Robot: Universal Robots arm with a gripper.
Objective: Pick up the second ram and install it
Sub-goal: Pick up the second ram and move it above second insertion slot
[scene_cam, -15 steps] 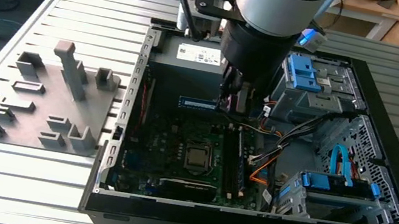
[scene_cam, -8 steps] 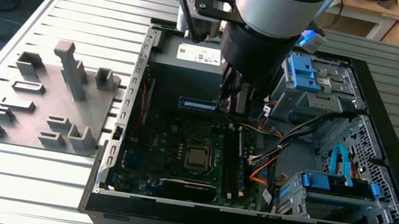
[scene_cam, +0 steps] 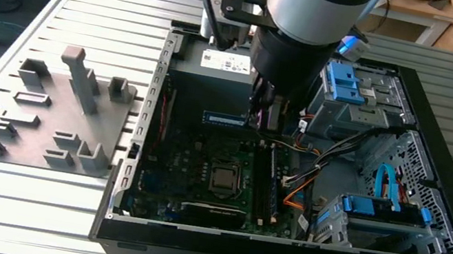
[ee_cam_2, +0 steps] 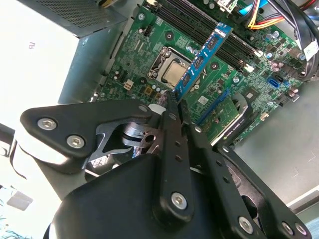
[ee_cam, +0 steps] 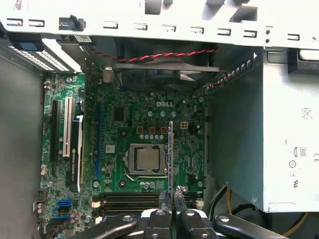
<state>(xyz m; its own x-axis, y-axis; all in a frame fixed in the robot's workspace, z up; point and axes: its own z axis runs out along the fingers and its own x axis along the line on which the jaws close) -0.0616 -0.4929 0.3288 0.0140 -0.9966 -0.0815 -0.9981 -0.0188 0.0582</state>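
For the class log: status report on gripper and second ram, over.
Gripper shut on the second ram. Ram aloft over the motherboard, not in a slot. Cables lie near the memory slots.

Power supply sticker (scene_cam: 226, 63): white, dark print, illegible; upper middle of exterior view.
Power supply side (ee_cam: 302, 152): small round symbols.
Motherboard logo (ee_cam: 164, 104): white lettering.
Second ram (ee_cam_2: 202, 62): pale markings, unreadable.

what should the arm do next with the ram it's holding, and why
Probably turn the wrist so the second ram lines up with the black memory slots. The gripper is shut on one end of it above the motherboard, and in the second wrist view its length runs across the slots rather than along them, so lowering now likely wouldn't seat it.
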